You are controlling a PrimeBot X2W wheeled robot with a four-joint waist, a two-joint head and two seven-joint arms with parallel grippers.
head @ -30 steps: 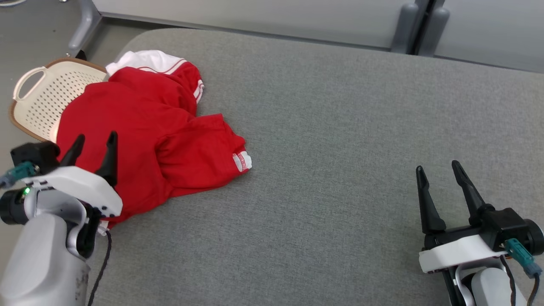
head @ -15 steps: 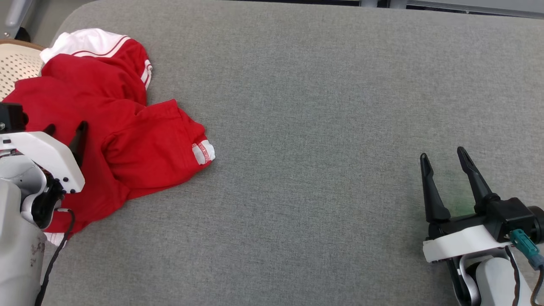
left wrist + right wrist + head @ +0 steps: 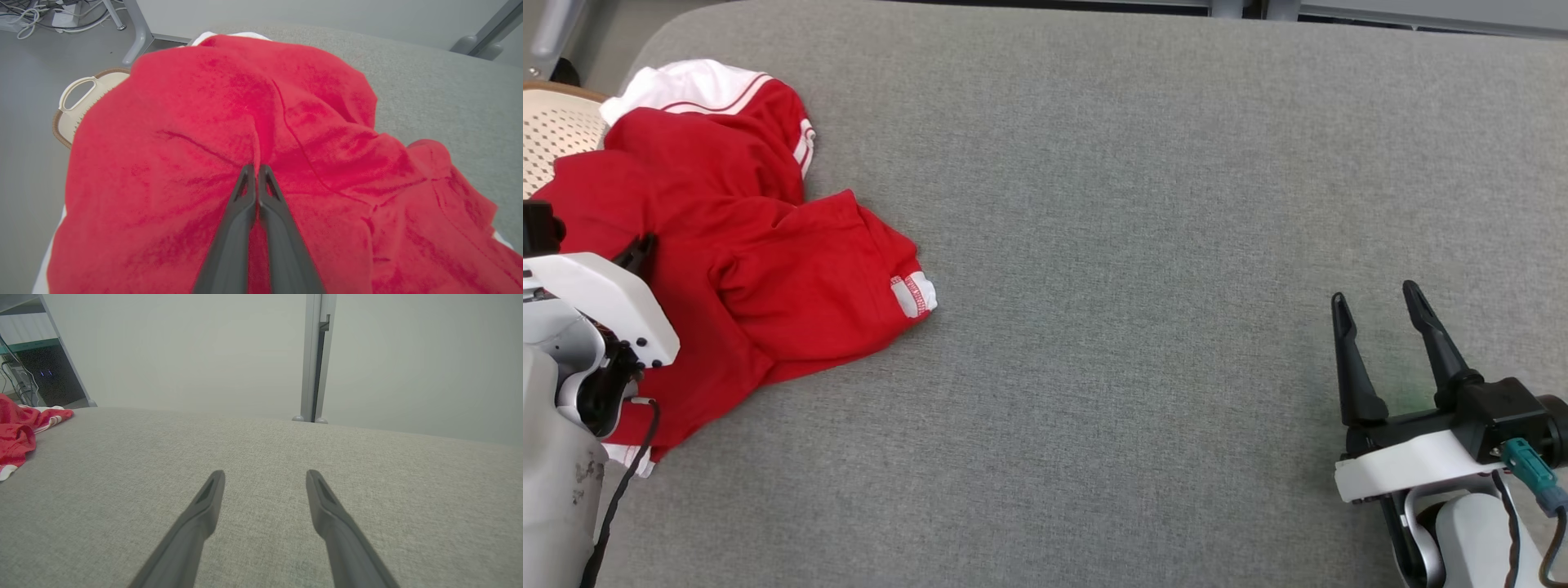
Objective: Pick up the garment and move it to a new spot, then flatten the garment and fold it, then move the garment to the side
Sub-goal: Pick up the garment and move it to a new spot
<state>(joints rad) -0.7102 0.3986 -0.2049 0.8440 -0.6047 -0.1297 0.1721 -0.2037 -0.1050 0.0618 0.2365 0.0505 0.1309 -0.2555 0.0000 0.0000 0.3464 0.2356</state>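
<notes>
The garment is a red top with white trim, lying crumpled at the left end of the grey padded table. My left gripper is at the garment's left side, its fingers pressed together on a raised fold of the red cloth. In the left wrist view the two fingers of that gripper meet at a ridge in the garment. My right gripper stands open over bare table at the lower right, far from the cloth. The right wrist view has its fingertips wide apart and the garment at the far left.
A cream perforated basket sits off the table's left edge, partly under the garment, and it appears in the left wrist view as the basket. Grey table legs and cables stand on the floor beyond. Wide bare table lies between the two grippers.
The head camera has shifted, moving the whole picture left and up. My left gripper has gone from open to shut on the red cloth, which now bunches toward it. The right gripper stays open.
</notes>
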